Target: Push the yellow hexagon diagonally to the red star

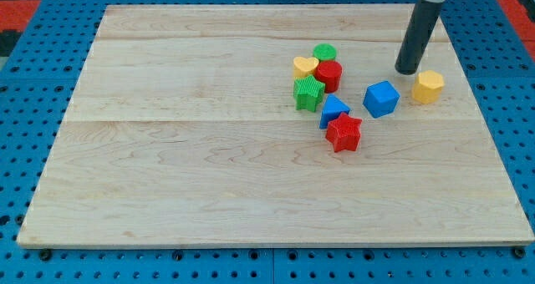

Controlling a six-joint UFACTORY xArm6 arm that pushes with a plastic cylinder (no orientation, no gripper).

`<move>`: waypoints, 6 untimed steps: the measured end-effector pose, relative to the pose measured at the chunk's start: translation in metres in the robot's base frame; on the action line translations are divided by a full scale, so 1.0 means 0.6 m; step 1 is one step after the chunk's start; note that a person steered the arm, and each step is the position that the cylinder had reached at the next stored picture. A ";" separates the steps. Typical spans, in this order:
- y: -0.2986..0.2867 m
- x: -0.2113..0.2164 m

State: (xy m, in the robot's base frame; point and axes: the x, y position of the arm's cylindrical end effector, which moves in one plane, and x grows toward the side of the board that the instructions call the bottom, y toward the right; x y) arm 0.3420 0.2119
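The yellow hexagon [428,86] lies on the wooden board [209,167] at the view's right. The red star [343,133] lies to its lower left, near the middle right of the board. A blue cube [381,98] sits between them, a little left of the hexagon. My tip [408,69] rests on the board just up and left of the yellow hexagon, close to it but with a small gap, and up and right of the blue cube.
A cluster lies left of the blue cube: a yellow heart [305,66], a green cylinder [324,53], a red cylinder [328,75], a green star [308,93] and a blue triangle [333,110] touching the red star's upper edge.
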 end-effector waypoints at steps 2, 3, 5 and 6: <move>0.024 0.147; 0.017 0.228; 0.036 0.312; 0.067 0.262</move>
